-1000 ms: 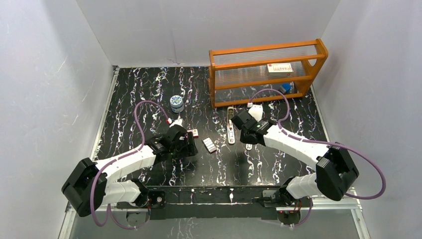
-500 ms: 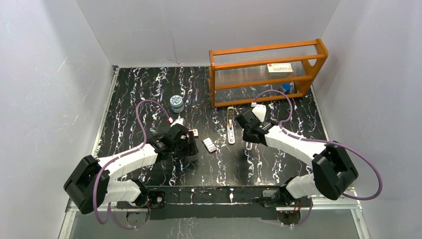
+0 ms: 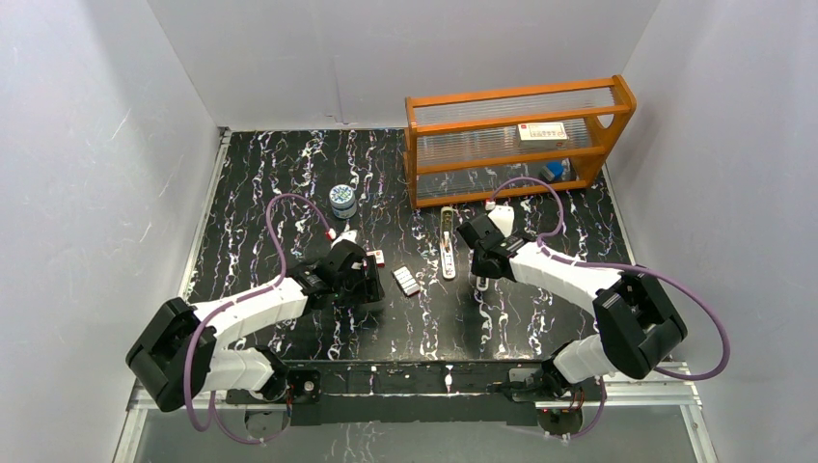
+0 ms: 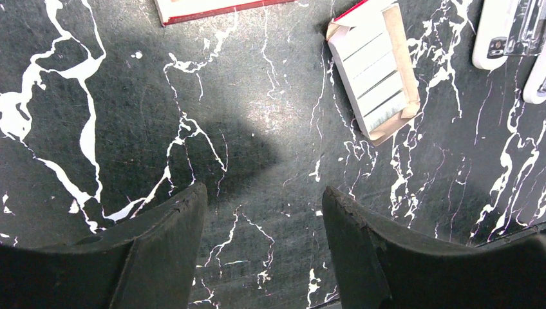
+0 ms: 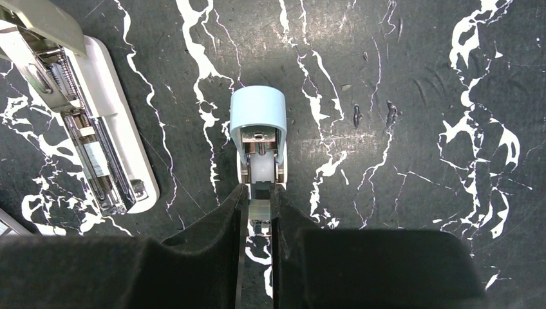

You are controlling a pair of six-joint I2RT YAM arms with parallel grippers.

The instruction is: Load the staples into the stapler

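The staples (image 3: 406, 281) are a silver-grey ridged block lying mid-table; in the left wrist view they (image 4: 373, 71) sit in a small cardboard tray, ahead and right of my fingers. My left gripper (image 4: 263, 212) is open and empty above bare table, just left of the staples (image 3: 367, 282). The beige stapler (image 3: 448, 241) lies opened out with its metal channel showing (image 5: 96, 135). My right gripper (image 5: 259, 196) is shut on the near end of a light-blue piece (image 5: 259, 122), right of the stapler (image 3: 479, 270).
A red-and-white box (image 3: 374, 257) lies beside the left gripper (image 4: 212, 6). A round tin (image 3: 342, 200) stands further back on the left. An orange rack (image 3: 516, 135) stands at the back right, with a small box (image 3: 542, 131) on it.
My right gripper has shifted slightly right and away from the stapler, and the light-blue piece now shows at its tip. My left gripper has stayed where it was.
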